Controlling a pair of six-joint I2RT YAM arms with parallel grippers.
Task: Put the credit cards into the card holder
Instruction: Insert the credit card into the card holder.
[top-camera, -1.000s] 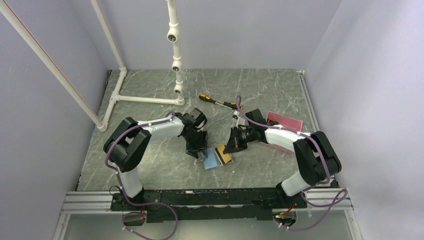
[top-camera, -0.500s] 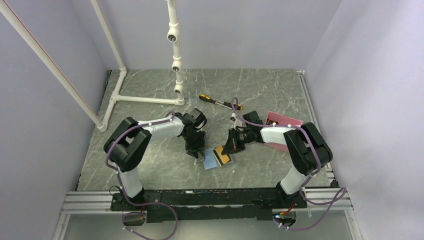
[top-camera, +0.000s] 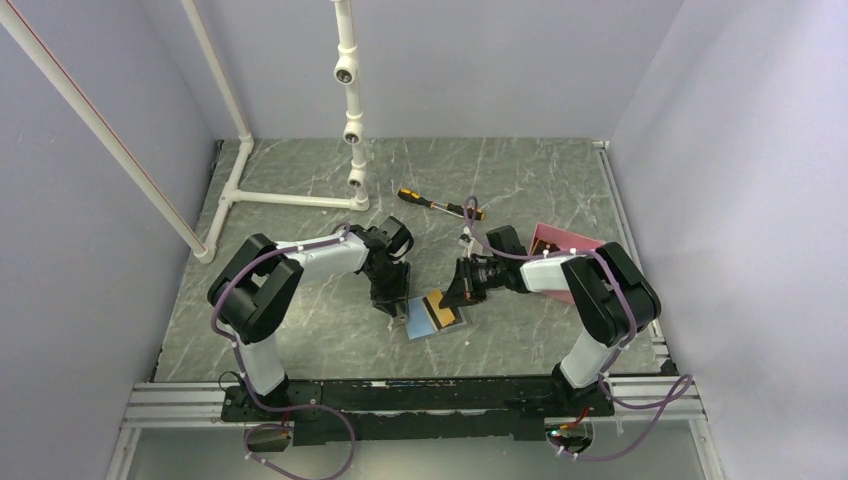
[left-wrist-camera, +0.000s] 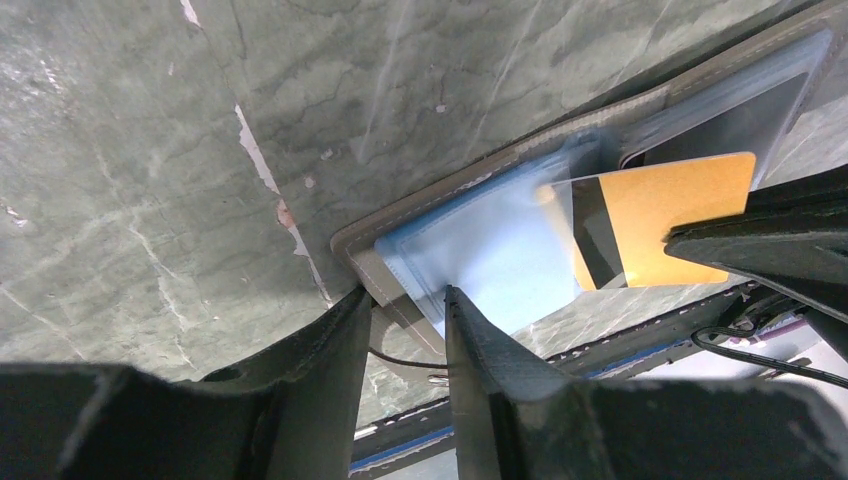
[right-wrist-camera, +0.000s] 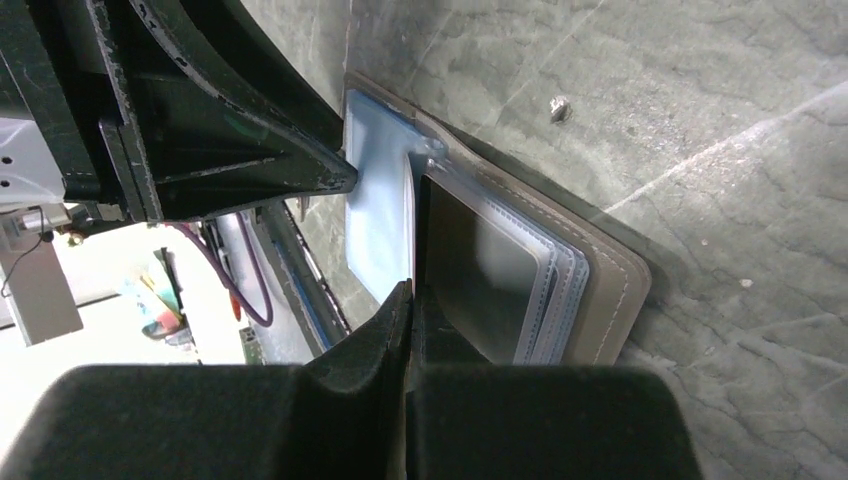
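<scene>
From above, the card holder (top-camera: 420, 325) lies open on the counter (top-camera: 300, 330) between the two arms, with its light blue inside facing up. An orange card (top-camera: 442, 312) lies slantwise over its right half. The left gripper (top-camera: 393, 303) comes down at the holder's left edge, and the right gripper (top-camera: 464, 298) comes down at the card's right end. A pink tray (top-camera: 575, 243) sits behind the right arm, partly hidden by it. A yellow-handled screwdriver (top-camera: 437, 204) and a white pipe frame (top-camera: 290, 198) lie close together, farther back.

The left wrist view shows the left fingers (left-wrist-camera: 330, 345) standing a little apart, astride the near corner of the holder (left-wrist-camera: 480, 270). One tip is at the grey rim and the other is over the blue lining. Whether they nip it I cannot tell. The orange card (left-wrist-camera: 660, 215) has a black stripe. Its left end is tucked under a clear sleeve, and its right end is under the dark right fingers (left-wrist-camera: 760, 245).

In the right wrist view the right fingers (right-wrist-camera: 380, 345) are pressed together, pinching the card, which is seen only edge-on. Beyond them the holder's grey rim (right-wrist-camera: 615, 290) frames stacked clear sleeves (right-wrist-camera: 555, 290). The left fingers (right-wrist-camera: 300, 170) touch the blue half
</scene>
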